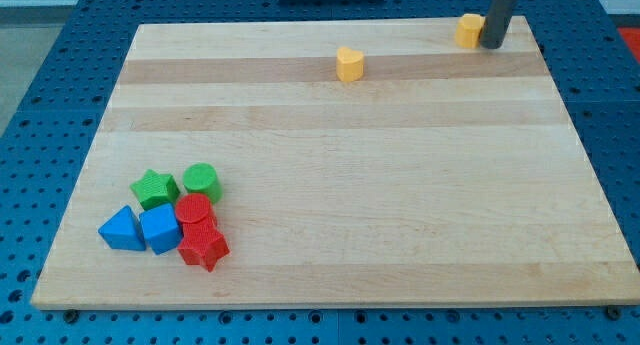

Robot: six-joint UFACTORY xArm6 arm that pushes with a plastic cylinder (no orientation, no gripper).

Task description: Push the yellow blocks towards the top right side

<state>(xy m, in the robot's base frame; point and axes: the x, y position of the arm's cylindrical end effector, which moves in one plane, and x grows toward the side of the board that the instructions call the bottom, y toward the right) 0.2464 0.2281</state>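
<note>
Camera view: my tip (491, 45) seemingly touching yellow block (469, 30).

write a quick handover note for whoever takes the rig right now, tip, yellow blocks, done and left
My tip is at the board's top right, touching or nearly touching the right side of one yellow block.
That block sits near the top right corner: done, roughly.
The yellow heart-shaped block is alone at top centre, well to the view's left of the tip: not yet at the top right.
Left: go round to its left and push it towards the view's top right.
The green, blue and red blocks are clustered at bottom left.
</note>
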